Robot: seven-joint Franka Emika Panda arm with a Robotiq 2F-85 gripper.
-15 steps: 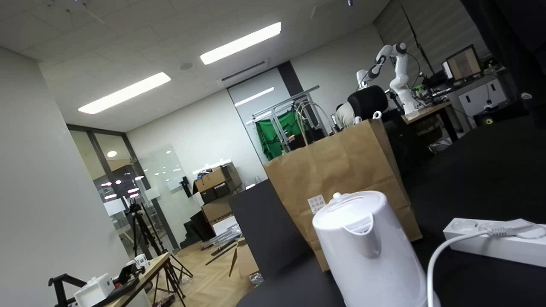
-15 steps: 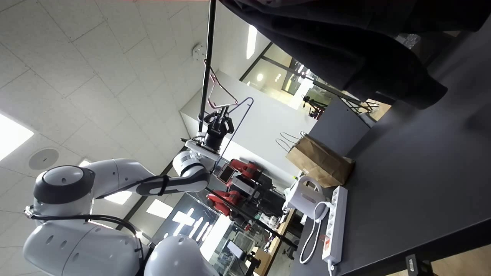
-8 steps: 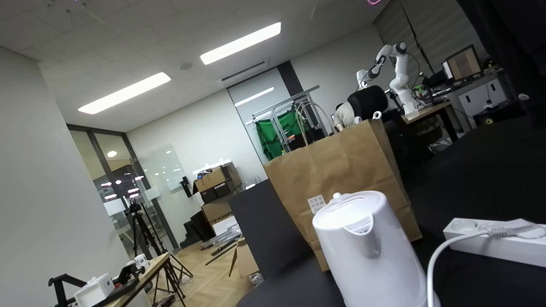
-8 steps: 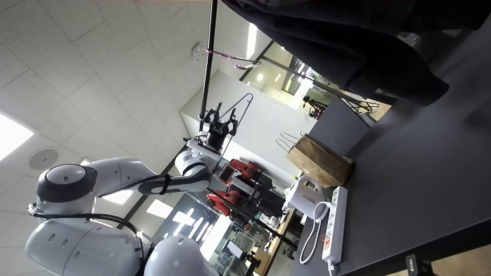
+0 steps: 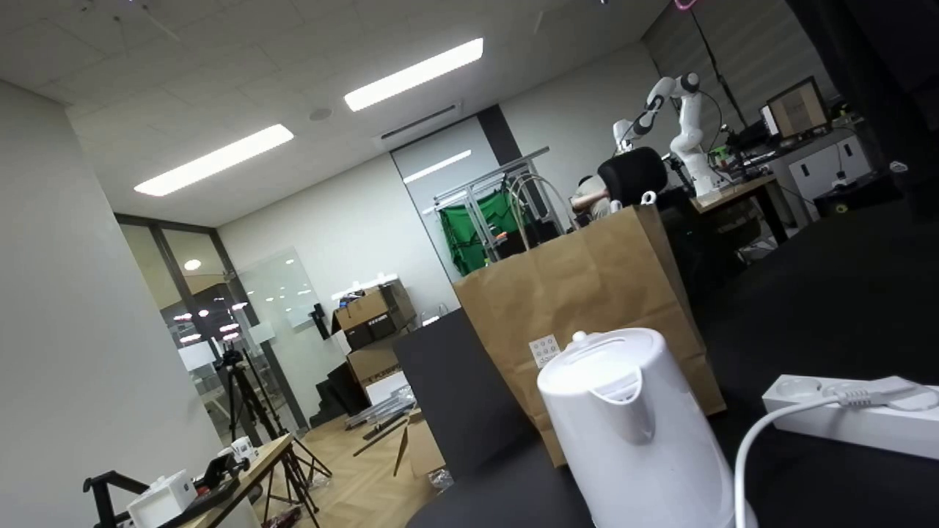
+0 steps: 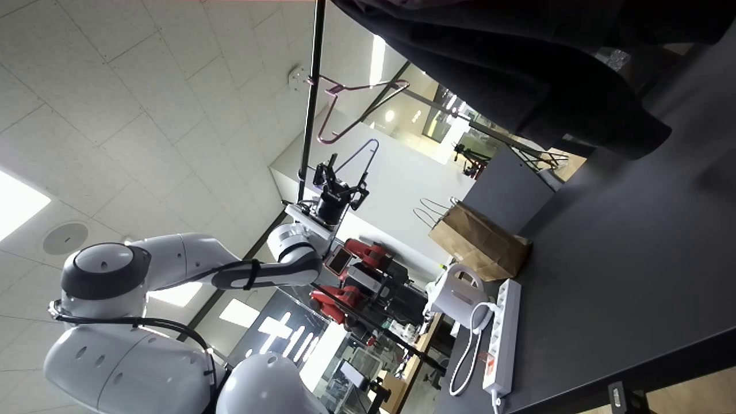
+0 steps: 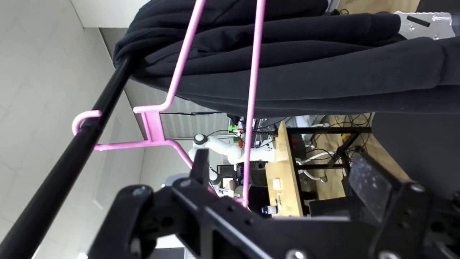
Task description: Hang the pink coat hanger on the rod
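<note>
The pink coat hanger (image 6: 335,90) hangs from the black rod (image 6: 310,109), turned at an angle. Its hook, in the wrist view, curls over the rod (image 7: 58,180), and the pink body (image 7: 155,126) stretches beyond my fingers. Only a scrap of the hanger (image 5: 685,4) shows at the top edge of an exterior view. My gripper (image 6: 349,166) stands spread wide, below and apart from the hanger. Nothing sits between the pads of the gripper (image 7: 285,172); the hanger's long bar appears behind them, its lower end partly covered by a finger.
A dark garment (image 7: 305,79) hangs farther along the rod. A bluish hanger (image 6: 375,144) is near my gripper. On the dark table (image 6: 621,247) are a paper bag (image 6: 483,241), a white kettle (image 6: 460,296) and a power strip (image 6: 503,333).
My jaws have opened and let go of the pink hanger. The hanger has swung up and away from the gripper, turning on the rod. The arm has drawn back slightly.
</note>
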